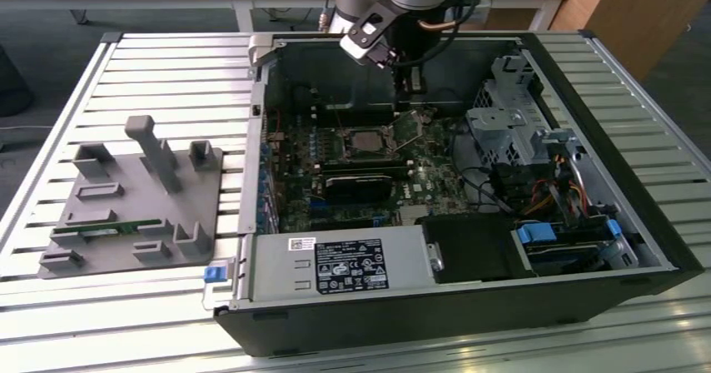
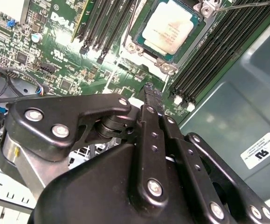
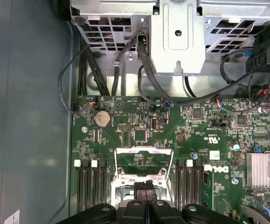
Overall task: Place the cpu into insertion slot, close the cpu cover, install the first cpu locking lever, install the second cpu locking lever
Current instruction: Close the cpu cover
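One step looks done: the cpu (image 2: 168,29) sits in the insertion slot (image 2: 162,64), just beyond the gripper (image 2: 152,93), whose tips are pressed together and empty. The cpu cover (image 3: 144,149) stands raised, so closing and latching look undone.

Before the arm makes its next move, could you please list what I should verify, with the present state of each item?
1. cpu seated in the insertion slot, silver top up: ok.
2. cpu cover closed over it: not ok, it is swung open off the slot in the first wrist view.
3. Thin locking lever latched: not ok, it stands raised.
4. tool empty: ok, shut on nothing.
5. tool clear of the cpu: ok, its tip sits apart from the chip in the second wrist view.
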Controlling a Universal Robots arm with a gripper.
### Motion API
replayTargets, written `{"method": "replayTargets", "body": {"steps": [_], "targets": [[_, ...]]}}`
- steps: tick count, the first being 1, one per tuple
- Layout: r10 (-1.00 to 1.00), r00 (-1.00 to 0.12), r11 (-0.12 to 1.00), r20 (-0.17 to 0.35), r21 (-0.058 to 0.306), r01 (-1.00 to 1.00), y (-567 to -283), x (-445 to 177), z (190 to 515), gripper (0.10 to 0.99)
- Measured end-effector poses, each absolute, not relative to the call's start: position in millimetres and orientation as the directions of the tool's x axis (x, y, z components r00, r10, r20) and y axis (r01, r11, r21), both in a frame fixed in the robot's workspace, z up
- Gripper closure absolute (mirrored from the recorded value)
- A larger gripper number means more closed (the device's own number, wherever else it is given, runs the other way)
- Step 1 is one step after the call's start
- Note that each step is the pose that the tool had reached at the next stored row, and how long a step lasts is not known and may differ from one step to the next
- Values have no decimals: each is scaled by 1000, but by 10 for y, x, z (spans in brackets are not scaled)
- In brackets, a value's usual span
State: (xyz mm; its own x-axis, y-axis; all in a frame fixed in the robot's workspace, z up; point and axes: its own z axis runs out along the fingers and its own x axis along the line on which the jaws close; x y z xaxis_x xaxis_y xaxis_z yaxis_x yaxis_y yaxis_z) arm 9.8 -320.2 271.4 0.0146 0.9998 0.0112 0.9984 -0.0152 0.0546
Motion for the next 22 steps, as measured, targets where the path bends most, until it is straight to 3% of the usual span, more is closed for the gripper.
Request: {"method": "replayTargets", "body": {"steps": [22], "targets": [[1000, 15, -15, 10, 45, 999, -3205, 385, 2591, 980]]}}
